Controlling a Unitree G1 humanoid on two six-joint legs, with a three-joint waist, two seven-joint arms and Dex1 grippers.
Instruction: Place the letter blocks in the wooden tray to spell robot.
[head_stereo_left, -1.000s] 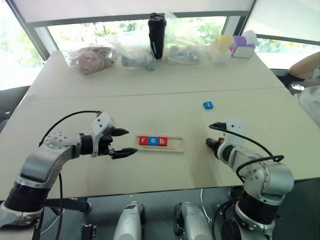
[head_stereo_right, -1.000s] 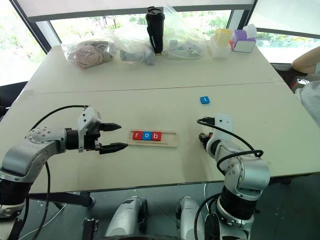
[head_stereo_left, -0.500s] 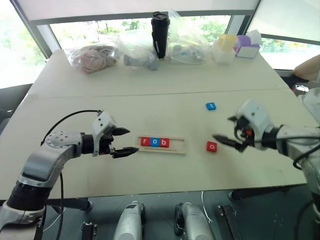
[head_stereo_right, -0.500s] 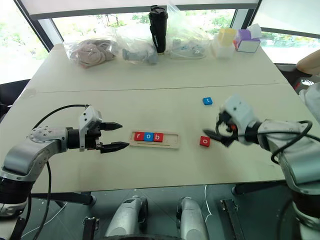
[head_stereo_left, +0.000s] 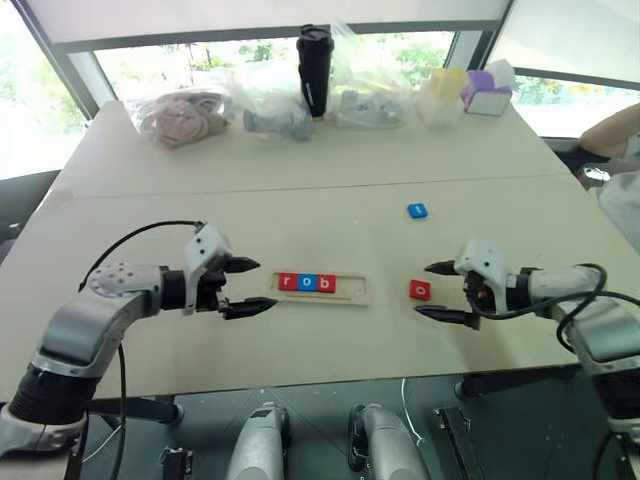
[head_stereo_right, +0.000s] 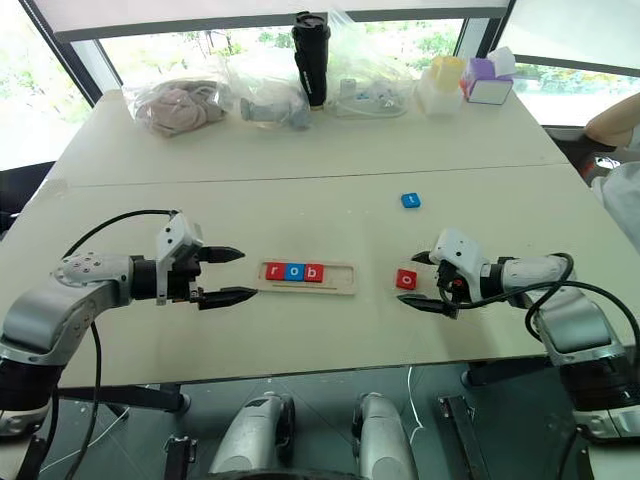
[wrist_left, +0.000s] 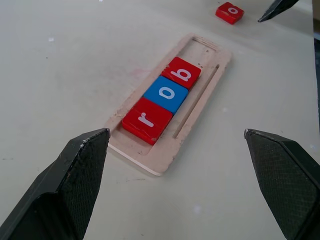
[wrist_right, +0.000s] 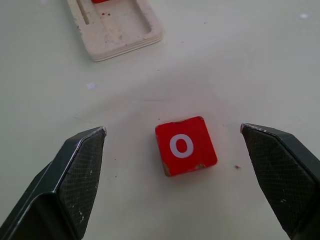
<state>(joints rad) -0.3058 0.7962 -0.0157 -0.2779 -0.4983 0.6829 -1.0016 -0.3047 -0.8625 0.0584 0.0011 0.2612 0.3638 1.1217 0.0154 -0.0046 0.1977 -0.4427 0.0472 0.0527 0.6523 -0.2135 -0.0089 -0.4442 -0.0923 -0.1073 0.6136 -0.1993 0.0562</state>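
A broad pale table (head_stereo_left: 330, 160) takes up most of the scene, made of two sections with a seam running across between them. Behind it stand large windows with greenery outside. Along the far edge lie clear plastic bags (head_stereo_left: 185, 115) of soft goods, a tall black tumbler (head_stereo_left: 313, 70) and some pastel boxes (head_stereo_left: 470, 92). At the right edge a person's arm (head_stereo_left: 610, 130) reaches in.

Near the front middle lies the wooden tray (head_stereo_left: 322, 287), flat on the table, holding three letter blocks side by side at its left end: a red r (wrist_left: 146, 120), a blue o (wrist_left: 166, 94) and a red b (wrist_left: 181, 73); the rest of the tray is bare. A red o block (head_stereo_left: 420, 290) lies on the table to the right of the tray, apart from it. A blue t block (head_stereo_left: 417, 210) lies farther back.

The left end effector (head_stereo_left: 247, 286) hovers just left of the tray, fingers spread wide, holding nothing. The right end effector (head_stereo_left: 438, 291) sits just beside the red o block, fingers released and spread, one on each side of it, not touching.
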